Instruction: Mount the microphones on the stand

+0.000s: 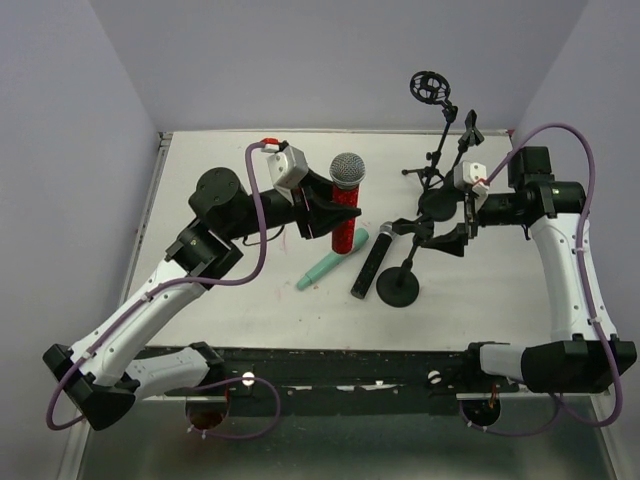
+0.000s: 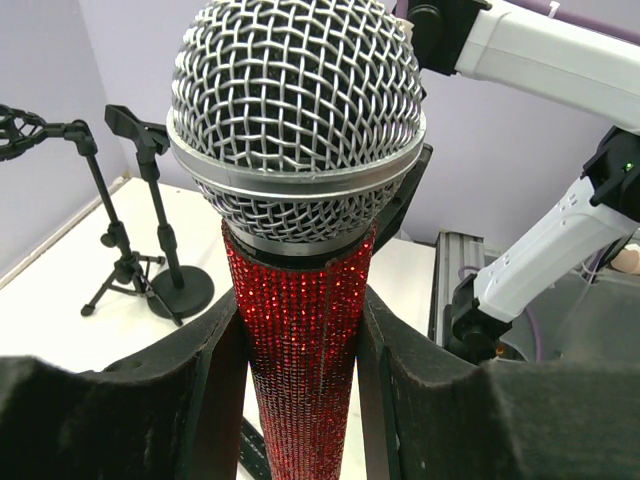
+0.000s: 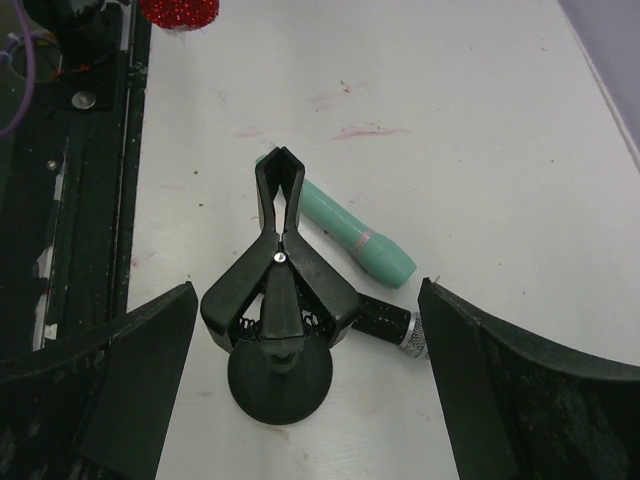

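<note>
Holding glittery red silver-mesh-headed microphone point(image 2: 300, 330) clamped in left gripper point(image 2: 300, 400); bracketing black spring-clip stand point(image 3: 280, 290) with wide-spread right gripper point(image 3: 310, 400); likely next: squeezing it open.

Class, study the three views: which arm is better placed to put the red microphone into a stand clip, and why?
Left. The left claw grips the red microphone; the right claw is open and empty above a stand clip.
</note>
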Robot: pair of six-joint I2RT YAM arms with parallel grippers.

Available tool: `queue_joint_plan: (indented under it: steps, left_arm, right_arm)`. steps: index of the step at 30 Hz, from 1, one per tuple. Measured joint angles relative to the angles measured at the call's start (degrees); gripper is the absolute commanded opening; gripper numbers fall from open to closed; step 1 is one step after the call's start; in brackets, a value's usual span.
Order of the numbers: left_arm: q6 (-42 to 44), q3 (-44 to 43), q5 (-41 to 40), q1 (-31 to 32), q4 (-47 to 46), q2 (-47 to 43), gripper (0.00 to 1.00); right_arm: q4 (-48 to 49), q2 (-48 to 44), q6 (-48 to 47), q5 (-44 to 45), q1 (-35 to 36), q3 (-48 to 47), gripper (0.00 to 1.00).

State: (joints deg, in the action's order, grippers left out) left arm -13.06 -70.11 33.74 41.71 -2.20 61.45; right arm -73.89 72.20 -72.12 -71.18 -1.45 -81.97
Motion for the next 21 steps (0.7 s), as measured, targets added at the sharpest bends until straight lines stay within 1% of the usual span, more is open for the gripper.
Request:
queue_joint_plan:
  steps: [6,10,15,21]
  left_arm:
    - [-0.5,0.5,0.8,0.0,-3.3,2.1,0.0]
    - [-1.6,0.5,1.9,0.0,-5.7,4.4,0.0]
    - [-3.1,0.5,2.8,0.0,-7.1,6.8,0.0]
    - [-4.1,0.5,3.0,0.8,-8.8,8.1,0.0]
  right_arm:
    - [-1.4,2.4,-2.7,-0.6,0.0,0.0,0.96]
    - [-1.8,2.9,-3.9,-1.1,0.0,0.0,0.9]
    - [-2.3,2.7,-4.2,-2.0,0.0,0.0,0.77]
    - [-2.7,2.7,-3.9,-2.4,0.0,0.0,0.54]
